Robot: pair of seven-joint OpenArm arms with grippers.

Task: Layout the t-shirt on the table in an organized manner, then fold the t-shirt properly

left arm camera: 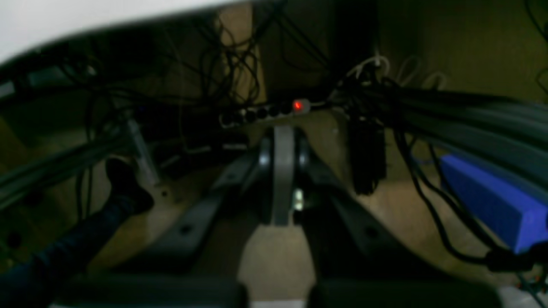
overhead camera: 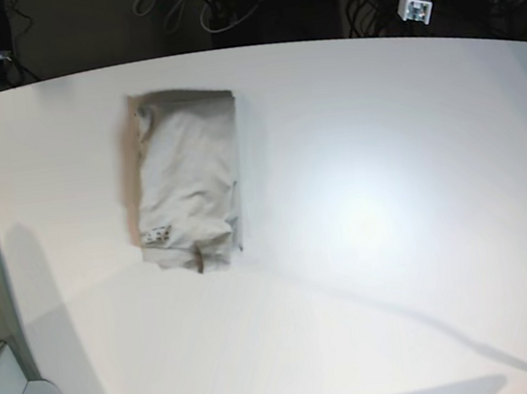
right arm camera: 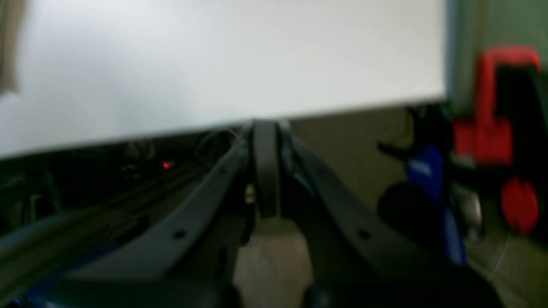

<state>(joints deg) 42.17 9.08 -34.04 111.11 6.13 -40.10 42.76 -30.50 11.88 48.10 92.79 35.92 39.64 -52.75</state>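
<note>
looks like the folding part is basically done. the t-shirt (overhead camera: 190,189) sits as a narrow folded rectangle on the left side of the table (overhead camera: 389,190) in the base view, nothing touching it. both arms are pulled off the tabletop: the left gripper (left arm camera: 282,188) is pinched closed on nothing, pointing at the floor cables, and the right gripper (right arm camera: 266,171) is closed and empty at the table edge (both views blurry). next move, if any, is just parking the arms.

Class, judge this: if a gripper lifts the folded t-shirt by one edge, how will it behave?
The t-shirt would probably droop and unfold: its layers look soft and wrinkled. It seems light, lying flat. Pushed across the smooth table, it may bunch rather than slide whole.
</note>
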